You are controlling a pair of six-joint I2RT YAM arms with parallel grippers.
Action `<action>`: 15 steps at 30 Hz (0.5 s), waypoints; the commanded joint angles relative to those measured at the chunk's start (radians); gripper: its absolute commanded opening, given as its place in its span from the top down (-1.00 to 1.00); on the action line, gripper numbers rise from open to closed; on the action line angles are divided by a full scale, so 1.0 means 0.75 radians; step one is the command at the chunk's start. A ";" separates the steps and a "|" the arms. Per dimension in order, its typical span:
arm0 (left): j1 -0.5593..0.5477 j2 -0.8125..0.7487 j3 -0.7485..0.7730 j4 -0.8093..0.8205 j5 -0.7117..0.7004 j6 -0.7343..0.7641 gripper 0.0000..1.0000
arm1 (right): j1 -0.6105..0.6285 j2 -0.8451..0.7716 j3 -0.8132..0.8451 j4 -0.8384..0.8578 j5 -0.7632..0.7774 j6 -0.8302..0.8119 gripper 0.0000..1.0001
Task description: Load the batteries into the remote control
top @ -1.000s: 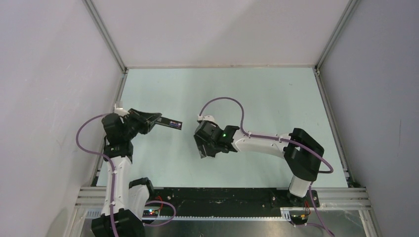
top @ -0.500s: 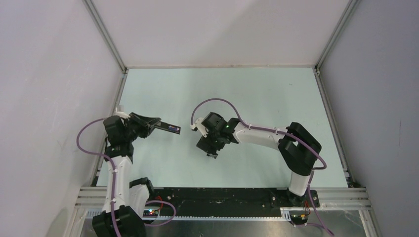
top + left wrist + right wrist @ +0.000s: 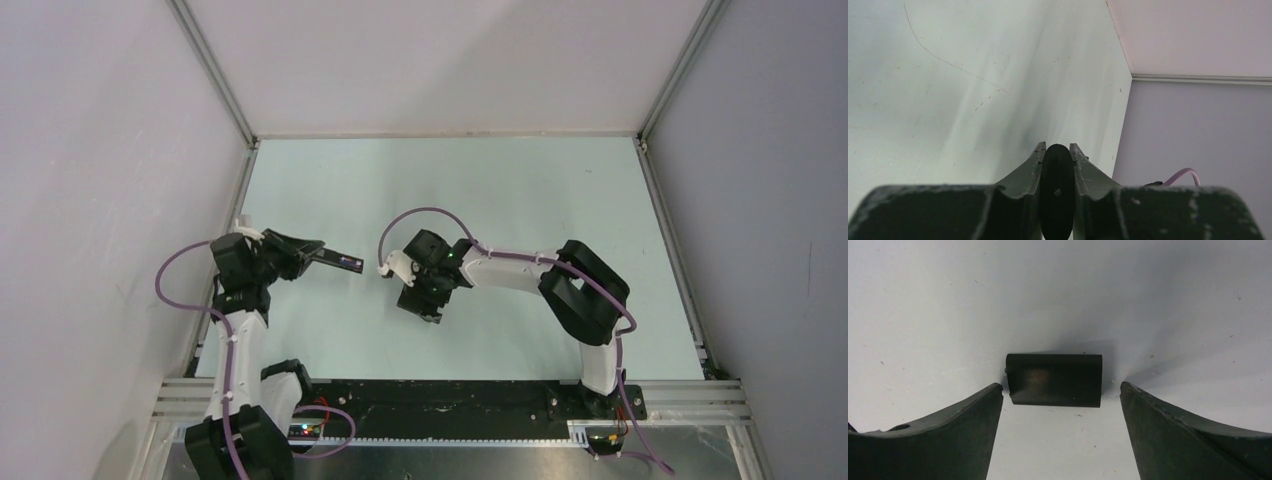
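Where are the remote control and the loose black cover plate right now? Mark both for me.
remote control (image 3: 345, 264): top external view, middle of the bar's exposed length.
black cover plate (image 3: 1054, 379): right wrist view, centre of its upper face.

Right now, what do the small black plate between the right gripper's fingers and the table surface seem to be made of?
Small black plate: probably moulded plastic, satin finish; dull soft highlight, rounded edges. Table surface: a hard pale sheet, matt, perhaps laminate or painted board; fine scratches and specks.
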 commanded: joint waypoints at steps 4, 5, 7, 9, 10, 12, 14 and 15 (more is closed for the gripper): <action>0.027 0.004 0.025 0.021 -0.005 0.050 1.00 | -0.003 0.042 0.044 0.071 0.095 0.079 -0.46; 0.029 0.003 0.024 0.021 -0.005 0.052 1.00 | -0.010 0.040 0.045 0.068 0.089 0.097 -0.40; 0.030 0.003 0.021 0.022 -0.004 0.056 1.00 | -0.023 0.032 0.044 0.045 0.075 0.143 -0.25; 0.030 0.003 0.020 0.022 -0.004 0.060 1.00 | -0.029 0.026 0.045 0.026 0.112 0.218 -0.17; 0.030 0.003 0.017 0.021 -0.003 0.062 1.00 | -0.033 0.019 0.044 0.019 0.127 0.290 -0.15; 0.030 0.001 0.012 0.020 0.000 0.067 1.00 | -0.039 0.007 0.040 -0.010 0.215 0.427 -0.13; 0.029 -0.004 0.003 0.020 0.000 0.069 1.00 | -0.040 -0.023 0.026 -0.043 0.366 0.637 -0.14; 0.029 -0.012 -0.001 0.020 -0.001 0.069 1.00 | -0.038 -0.036 0.004 -0.067 0.466 0.718 -0.15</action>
